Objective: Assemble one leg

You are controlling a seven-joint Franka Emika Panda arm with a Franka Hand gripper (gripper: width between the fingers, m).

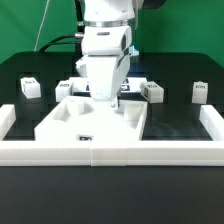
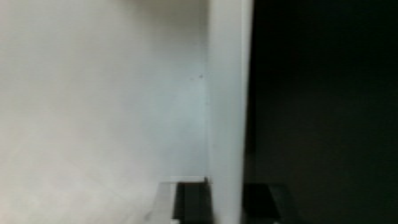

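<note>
The large white body (image 1: 60,125) with square recesses lies in the middle of the black table. My gripper (image 1: 108,100) reaches down onto its far wall. In the wrist view the body (image 2: 107,100) fills most of the picture, and a bright strip of its wall runs between my two dark fingertips (image 2: 196,205). The gripper (image 2: 228,205) looks shut on that wall. Small white tagged legs stand apart behind the body: two at the exterior view's left (image 1: 30,88) (image 1: 66,90) and two at the right (image 1: 153,92) (image 1: 200,92).
A low white U-shaped barrier (image 1: 100,152) runs along the front of the table and up both sides, and the body sits against its front bar. A green backdrop hangs behind the table.
</note>
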